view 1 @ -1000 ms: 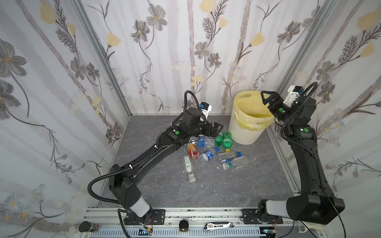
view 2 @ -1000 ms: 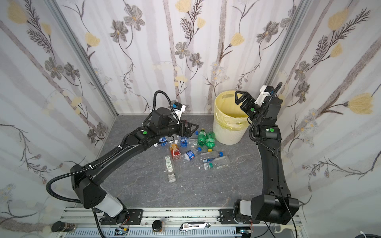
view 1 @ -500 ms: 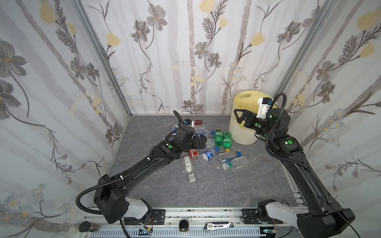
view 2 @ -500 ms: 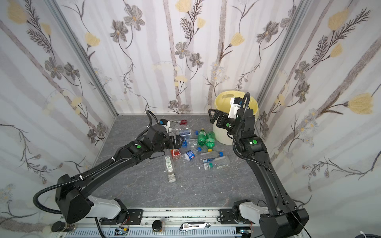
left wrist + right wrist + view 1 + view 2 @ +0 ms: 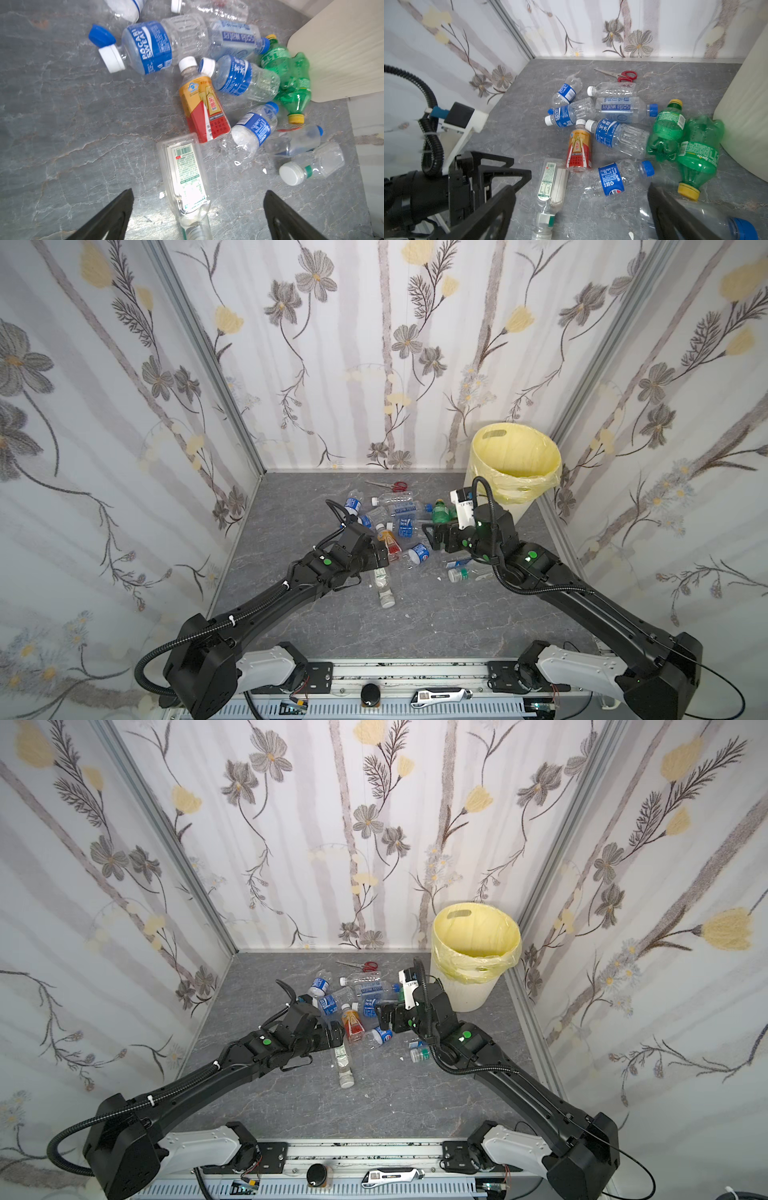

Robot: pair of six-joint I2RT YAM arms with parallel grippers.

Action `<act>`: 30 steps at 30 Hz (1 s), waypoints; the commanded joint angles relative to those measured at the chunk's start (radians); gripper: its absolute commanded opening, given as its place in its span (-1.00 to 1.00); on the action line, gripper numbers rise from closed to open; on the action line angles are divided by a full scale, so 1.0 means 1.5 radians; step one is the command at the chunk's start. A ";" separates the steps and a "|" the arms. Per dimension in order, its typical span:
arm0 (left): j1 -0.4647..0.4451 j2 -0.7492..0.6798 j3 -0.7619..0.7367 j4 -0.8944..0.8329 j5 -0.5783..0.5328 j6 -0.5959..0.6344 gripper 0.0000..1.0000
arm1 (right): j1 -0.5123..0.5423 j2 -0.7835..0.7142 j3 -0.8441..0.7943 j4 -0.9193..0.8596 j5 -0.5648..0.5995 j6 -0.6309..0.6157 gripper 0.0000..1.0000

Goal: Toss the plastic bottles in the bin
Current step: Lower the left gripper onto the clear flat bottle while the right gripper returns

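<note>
The plastic bottles (image 5: 405,526) all lie on their sides in one loose pile on the grey worktop (image 5: 415,626). A dozen or so can be made out, and none is lifted or held. The bin (image 5: 519,445) stands upright in the far right corner, beyond the right fingers (image 5: 668,212) and to their outer side. What shows of its yellow liner holds no bottle, though its bottom is hidden, so I judge the task to be at its start, with the whole pile left to carry. Both pairs of fingers stand wide apart and empty. The left fingers (image 5: 116,214) hang over the near edge of the pile. A flat clear bottle (image 5: 185,172) lies lengthways between them, its body running past the fingertips up to the orange-labelled bottle (image 5: 204,108) just ahead. Between the right fingers lies a crushed blue-labelled bottle (image 5: 612,180), and the two green bottles (image 5: 695,153) lie just beyond one fingertip, close against the bin's wall. Red-handled scissors (image 5: 623,75) lie past the pile near the back wall and are not for the bin. The two pairs of fingers face each other closely across the pile, so the room between them looks tight. Open worktop lies behind both pairs. Walls close three sides, and the bin's rim stands well above the bottles, so each bottle seems to need a clear lift.
</note>
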 commanded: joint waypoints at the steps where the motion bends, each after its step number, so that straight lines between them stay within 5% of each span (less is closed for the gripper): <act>1: 0.004 0.032 -0.003 0.000 -0.018 -0.019 1.00 | 0.025 0.009 -0.035 0.058 0.059 -0.022 0.99; 9: 0.013 0.136 0.043 0.001 -0.012 -0.010 1.00 | 0.061 0.024 -0.071 0.097 0.085 -0.022 0.99; 30: 0.055 0.227 0.083 0.018 0.057 0.030 0.84 | 0.092 -0.019 -0.150 0.140 0.085 -0.016 0.99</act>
